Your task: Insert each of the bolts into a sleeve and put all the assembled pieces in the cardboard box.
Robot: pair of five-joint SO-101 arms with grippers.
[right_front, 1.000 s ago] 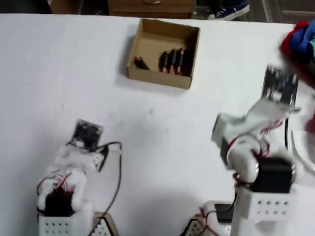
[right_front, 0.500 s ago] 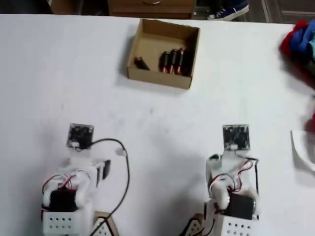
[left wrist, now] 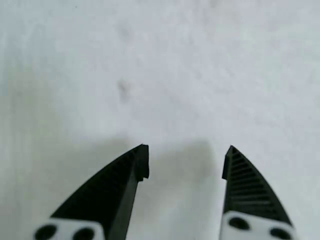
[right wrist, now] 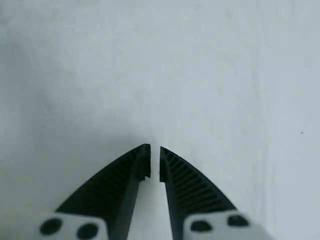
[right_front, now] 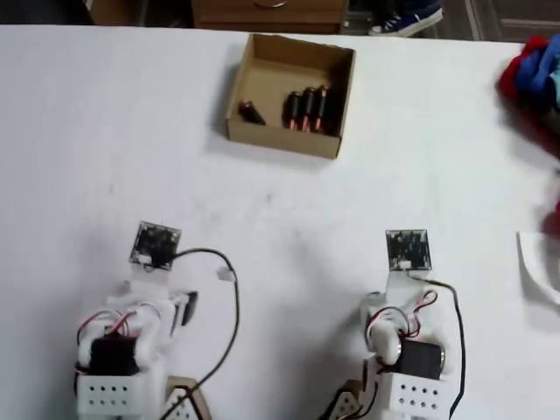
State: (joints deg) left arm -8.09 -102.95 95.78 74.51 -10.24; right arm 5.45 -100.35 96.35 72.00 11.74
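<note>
We see an open brown cardboard box [right_front: 278,74] on the white table [right_front: 105,131], holding perhaps four dark cylindrical pieces [right_front: 306,109].

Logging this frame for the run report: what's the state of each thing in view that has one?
Box: open-topped, four pieces inside.
Pieces: lying in the box, three side by side, one apart.
Left gripper: jaws open, empty.
Right gripper: jaws shut, empty.

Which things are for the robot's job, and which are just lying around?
For the job: cardboard box, black pieces inside it, left gripper, right gripper.
Just lying about: red and blue cloth, white curved thing.
</note>
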